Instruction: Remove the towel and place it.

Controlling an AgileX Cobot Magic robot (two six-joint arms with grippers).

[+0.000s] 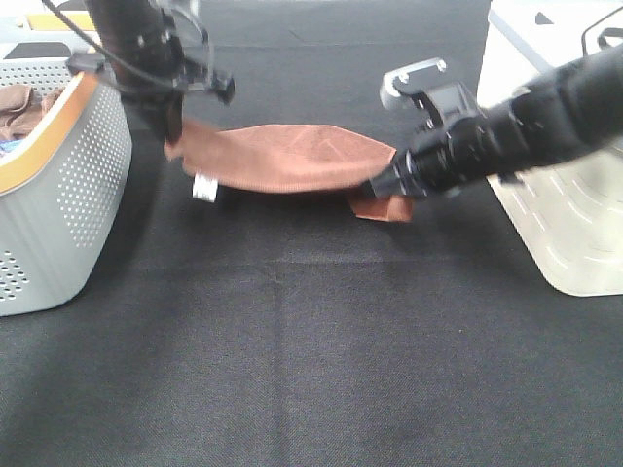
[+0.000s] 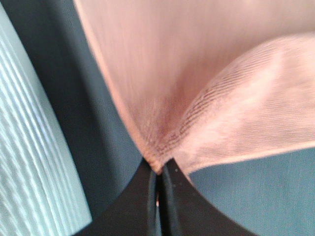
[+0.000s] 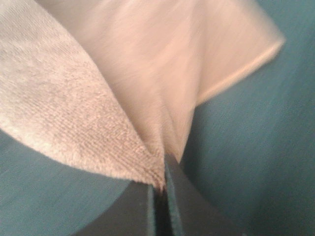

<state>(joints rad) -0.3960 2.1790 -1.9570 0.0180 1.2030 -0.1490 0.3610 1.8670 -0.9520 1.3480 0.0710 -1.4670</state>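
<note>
Now we hold the towel [image 1: 292, 156] stretched just beside the grey basket [image 1: 58, 195], left gripper [image 1: 175, 136] and right gripper [image 1: 389, 183] each clamped on a corner. Its far part lies on the black cloth; we should lower both ends evenly, keeping tension.

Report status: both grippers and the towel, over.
Left gripper shut on towel corner, right gripper shut on the opposite corner. Towel strung between them, sagging over black table. Grey basket left, white bin right, neither touching.
</note>
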